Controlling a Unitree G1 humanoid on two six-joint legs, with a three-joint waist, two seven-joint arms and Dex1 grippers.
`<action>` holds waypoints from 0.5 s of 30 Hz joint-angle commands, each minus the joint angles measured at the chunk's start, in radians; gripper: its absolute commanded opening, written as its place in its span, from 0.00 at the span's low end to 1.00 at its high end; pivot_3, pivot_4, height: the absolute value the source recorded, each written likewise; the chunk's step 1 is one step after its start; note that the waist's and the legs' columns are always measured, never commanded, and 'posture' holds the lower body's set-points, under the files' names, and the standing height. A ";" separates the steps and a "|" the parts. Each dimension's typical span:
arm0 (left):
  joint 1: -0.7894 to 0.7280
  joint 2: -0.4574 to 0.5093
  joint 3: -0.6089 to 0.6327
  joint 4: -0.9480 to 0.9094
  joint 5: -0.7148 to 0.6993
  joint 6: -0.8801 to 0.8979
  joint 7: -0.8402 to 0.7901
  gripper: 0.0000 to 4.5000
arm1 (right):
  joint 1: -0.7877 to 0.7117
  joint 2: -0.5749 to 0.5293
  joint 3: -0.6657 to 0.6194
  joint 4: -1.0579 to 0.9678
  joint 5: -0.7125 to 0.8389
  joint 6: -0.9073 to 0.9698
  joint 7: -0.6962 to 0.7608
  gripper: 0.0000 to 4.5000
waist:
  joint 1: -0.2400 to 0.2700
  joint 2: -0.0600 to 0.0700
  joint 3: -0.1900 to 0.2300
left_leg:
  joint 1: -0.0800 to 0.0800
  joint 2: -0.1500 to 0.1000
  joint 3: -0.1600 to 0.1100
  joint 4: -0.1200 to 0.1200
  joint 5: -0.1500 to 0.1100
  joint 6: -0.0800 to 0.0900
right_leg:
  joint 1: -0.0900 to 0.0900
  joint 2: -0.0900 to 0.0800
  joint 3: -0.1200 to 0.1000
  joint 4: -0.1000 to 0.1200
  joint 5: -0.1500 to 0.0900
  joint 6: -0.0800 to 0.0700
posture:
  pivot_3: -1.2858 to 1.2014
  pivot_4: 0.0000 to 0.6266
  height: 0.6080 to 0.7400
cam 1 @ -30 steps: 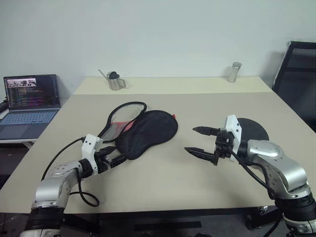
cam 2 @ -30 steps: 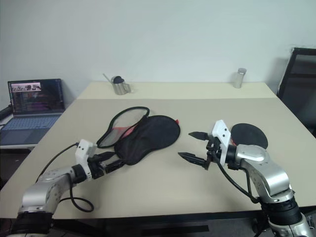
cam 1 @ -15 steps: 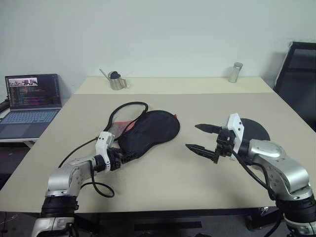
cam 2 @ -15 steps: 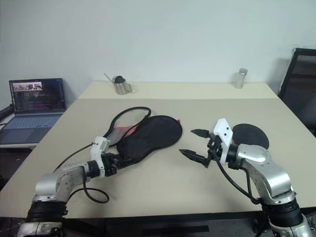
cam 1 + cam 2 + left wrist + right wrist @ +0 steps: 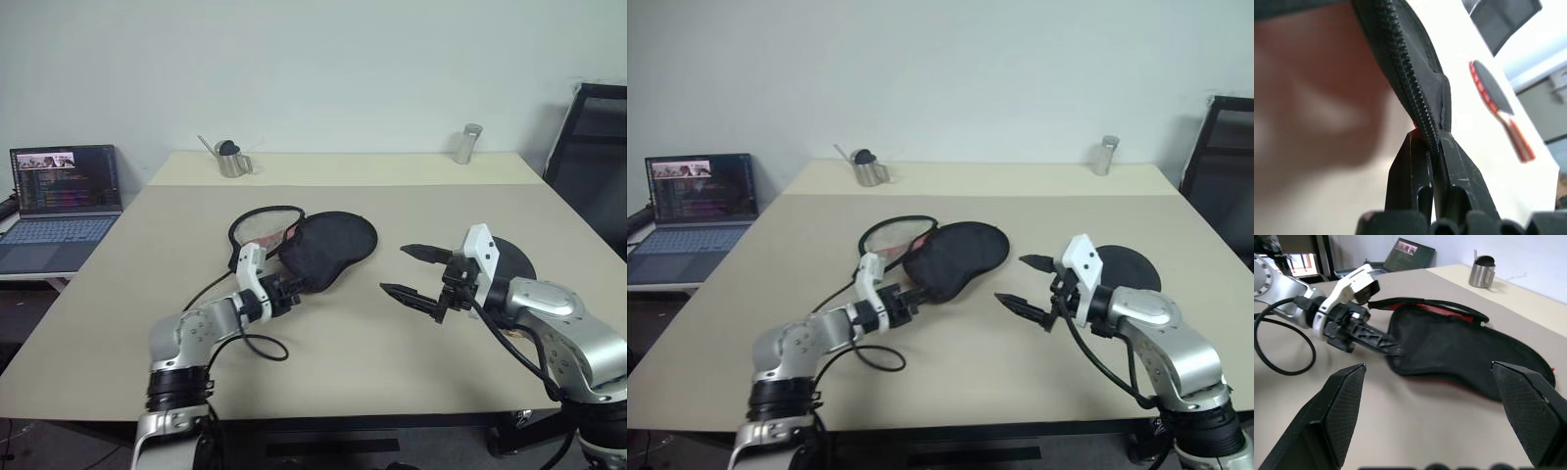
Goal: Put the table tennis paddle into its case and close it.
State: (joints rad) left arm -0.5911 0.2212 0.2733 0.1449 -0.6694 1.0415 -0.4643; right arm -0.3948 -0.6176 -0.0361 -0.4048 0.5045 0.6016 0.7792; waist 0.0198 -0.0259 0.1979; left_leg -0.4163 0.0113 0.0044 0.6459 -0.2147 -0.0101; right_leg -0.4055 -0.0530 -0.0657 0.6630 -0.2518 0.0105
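Note:
The case lies unzipped mid-table, its black head toward the right and its looped zipper flap spread open to the left. My left gripper is shut on the case's near zipper edge; the left wrist view shows both fingers pinching the zipper. The table tennis paddle lies flat on the right, partly hidden behind my right wrist; its black face and red-and-wood handle show in the left wrist view. My right gripper hovers open just right of the case, pointing at it, nothing between its fingers.
On the beige table's far edge stand a metal cup and a metal shaker. An open laptop sits on a side desk to the left, and a black chair stands at the right. A black cable loops by my left arm.
My left gripper swung right, nudged the case to the right, toward the right gripper, and closed on its zipper edge. The right gripper stayed open and nearly still.

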 commanded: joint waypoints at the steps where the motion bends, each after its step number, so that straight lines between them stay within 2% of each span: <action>1: -0.067 -0.067 0.012 0.076 -0.013 -0.048 0.034 0.01 | 0.001 -0.017 -0.040 -0.047 0.021 -0.001 -0.009 1.00 | 0.001 0.000 0.000 | 0.000 0.000 0.000 0.000 0.000 0.000 | 0.000 0.000 0.000 0.000 0.000 0.000 | 0.52 0.24 1.00; 5: -0.109 -0.131 0.008 0.162 -0.002 -0.082 0.058 0.01 | 0.007 -0.020 -0.043 -0.057 0.023 0.003 -0.019 1.00 | 0.000 -0.001 0.000 | 0.000 0.000 0.000 0.000 0.000 0.000 | 0.000 0.000 0.000 0.000 0.000 0.000 | 0.52 0.24 1.00; 9: -0.095 -0.129 -0.043 0.168 0.017 -0.090 0.023 0.01 | 0.016 -0.021 -0.045 -0.068 0.028 0.005 -0.029 1.00 | 0.000 -0.001 0.000 | 0.000 0.000 0.000 0.000 0.000 0.000 | 0.000 0.001 0.000 0.000 0.000 0.000 | 0.52 0.24 1.00; 12: -0.078 -0.108 -0.070 0.152 0.041 -0.121 0.004 0.16 | 0.022 -0.021 -0.050 -0.072 0.029 0.009 -0.034 1.00 | 0.000 -0.001 0.000 | 0.000 0.000 0.000 0.000 0.000 0.000 | 0.000 0.001 0.000 0.000 0.000 0.000 | 0.52 0.24 1.00; 15: -0.050 -0.068 -0.106 0.118 0.061 -0.127 -0.027 0.39 | 0.022 -0.017 -0.049 -0.072 0.030 0.011 -0.037 1.00 | -0.002 -0.001 0.000 | 0.000 0.000 0.000 0.000 0.000 0.000 | 0.000 0.001 0.000 0.000 0.000 0.000 | 0.52 0.24 1.00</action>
State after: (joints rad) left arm -0.6471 0.1349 0.1839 0.3170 -0.6164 0.9286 -0.4640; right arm -0.3674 -0.6258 -0.0564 -0.4369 0.5200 0.6186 0.7485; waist 0.0179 -0.0264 0.1983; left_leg -0.4161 0.0117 0.0045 0.6458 -0.2146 -0.0102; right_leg -0.4055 -0.0522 -0.0657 0.6632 -0.2517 0.0105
